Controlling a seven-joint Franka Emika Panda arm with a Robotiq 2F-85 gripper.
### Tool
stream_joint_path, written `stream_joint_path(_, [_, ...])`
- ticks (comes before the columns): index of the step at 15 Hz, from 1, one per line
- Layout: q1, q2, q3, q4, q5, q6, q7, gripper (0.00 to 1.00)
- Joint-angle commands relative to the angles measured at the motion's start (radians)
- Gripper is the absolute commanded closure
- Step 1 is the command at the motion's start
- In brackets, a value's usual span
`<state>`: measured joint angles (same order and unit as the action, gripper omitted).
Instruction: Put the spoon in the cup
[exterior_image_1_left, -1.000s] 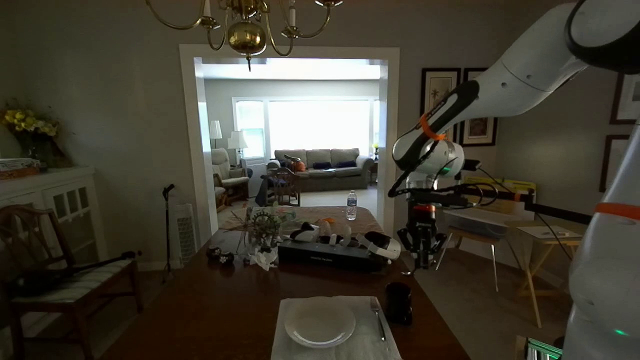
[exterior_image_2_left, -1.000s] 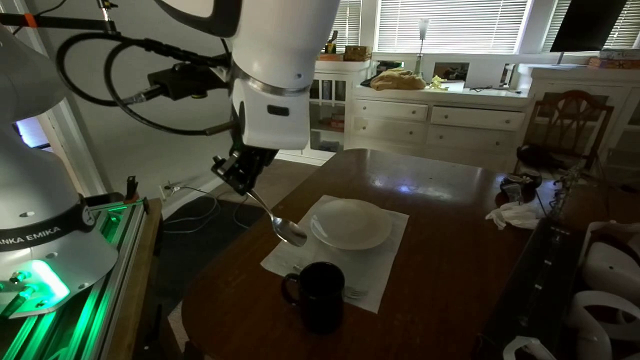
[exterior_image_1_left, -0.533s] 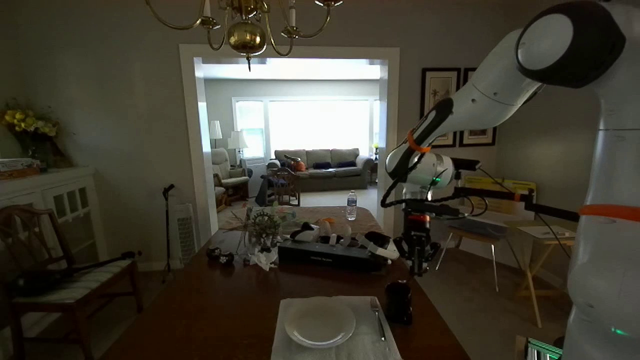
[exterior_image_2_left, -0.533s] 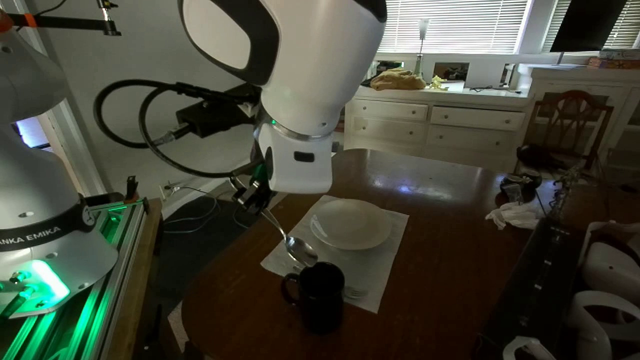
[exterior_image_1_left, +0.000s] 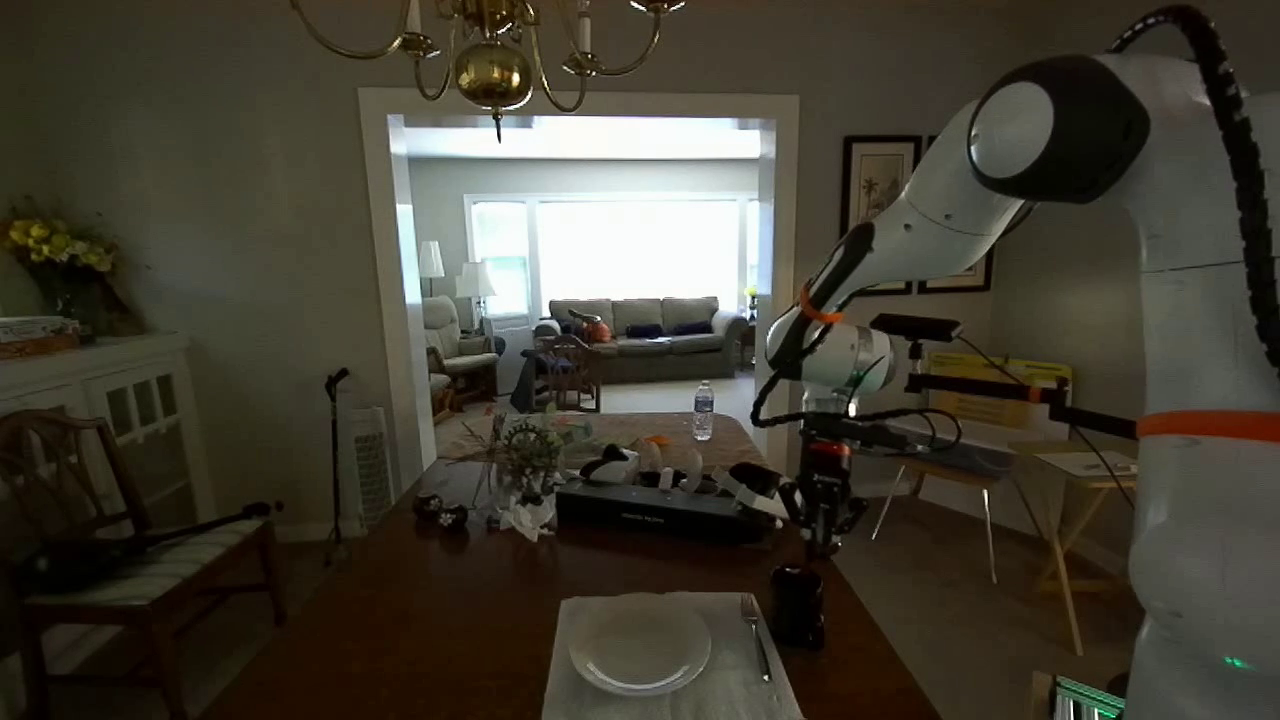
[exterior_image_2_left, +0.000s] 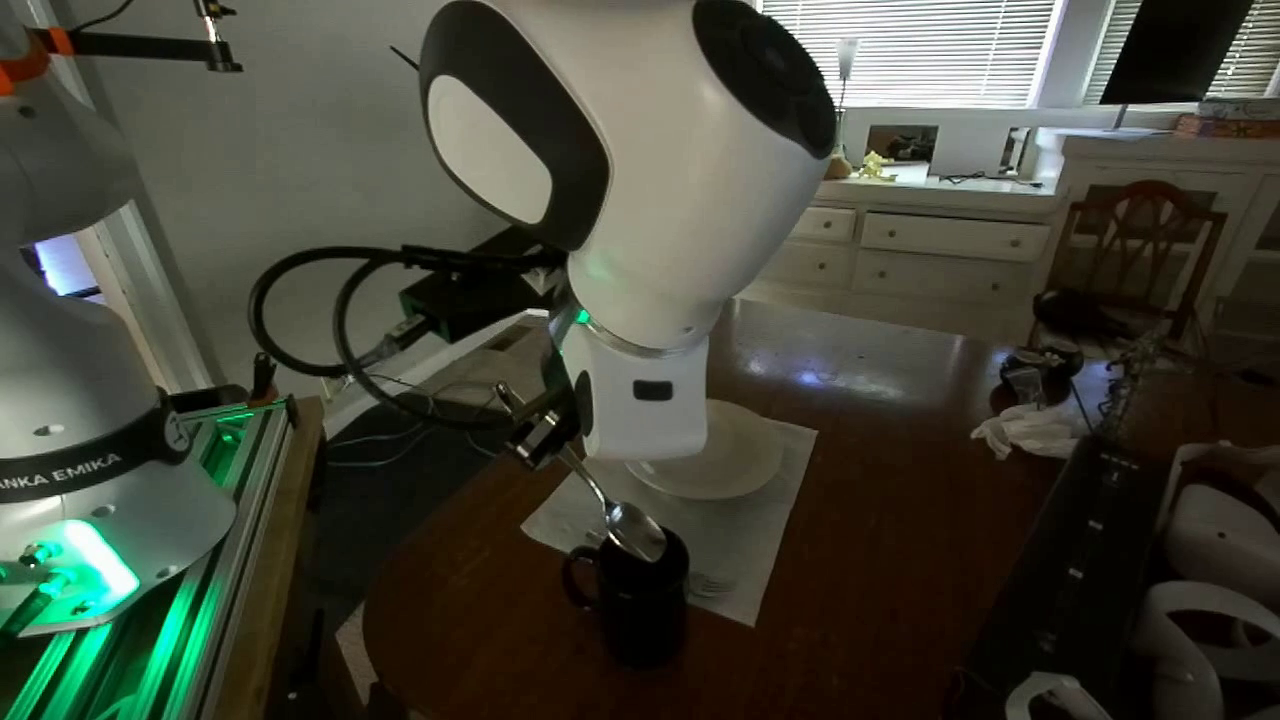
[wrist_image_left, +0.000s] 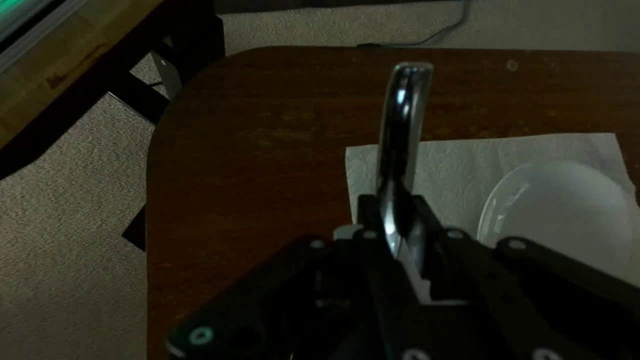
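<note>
My gripper (exterior_image_2_left: 548, 440) is shut on the handle of the silvery spoon (exterior_image_2_left: 634, 530), which tilts down with its bowl lowest. In the wrist view the handle end (wrist_image_left: 402, 120) sticks out past the fingertips (wrist_image_left: 392, 215). The black mug-like cup (exterior_image_2_left: 645, 615) stands upright on the table, its handle toward the robot base. In an exterior view the spoon's bowl overlaps the cup's mouth; I cannot tell whether it is above or inside the rim. In an exterior view my gripper (exterior_image_1_left: 822, 545) is just above and behind the cup (exterior_image_1_left: 798, 608). The cup does not show in the wrist view.
A white plate (exterior_image_1_left: 640, 645) sits on a white paper mat (exterior_image_1_left: 735, 690) beside the cup. A fork (exterior_image_1_left: 757, 640) lies on the mat near the cup. A long black box (exterior_image_1_left: 650, 515) with white headset gear stands farther along the wooden table (exterior_image_2_left: 880, 480).
My gripper has moved down and toward the cup with the spoon in it. The spoon's bowl has gone from beside the cup to over its mouth. The cup has not moved.
</note>
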<state>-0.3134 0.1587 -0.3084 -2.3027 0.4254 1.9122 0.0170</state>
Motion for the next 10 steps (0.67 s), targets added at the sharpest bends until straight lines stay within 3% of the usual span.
stream_joint_path(1, [-0.007,0.004,0.005,0.008,0.008,0.001,-0.003,0.81])
stream_joint_path(6, [-0.009,0.004,0.005,0.016,0.016,0.002,-0.003,0.81])
stream_joint_path(7, [-0.009,0.004,0.005,0.016,0.016,0.002,-0.003,0.95])
stream_joint_path(10, [-0.011,0.018,0.006,0.026,0.021,-0.002,-0.006,0.95])
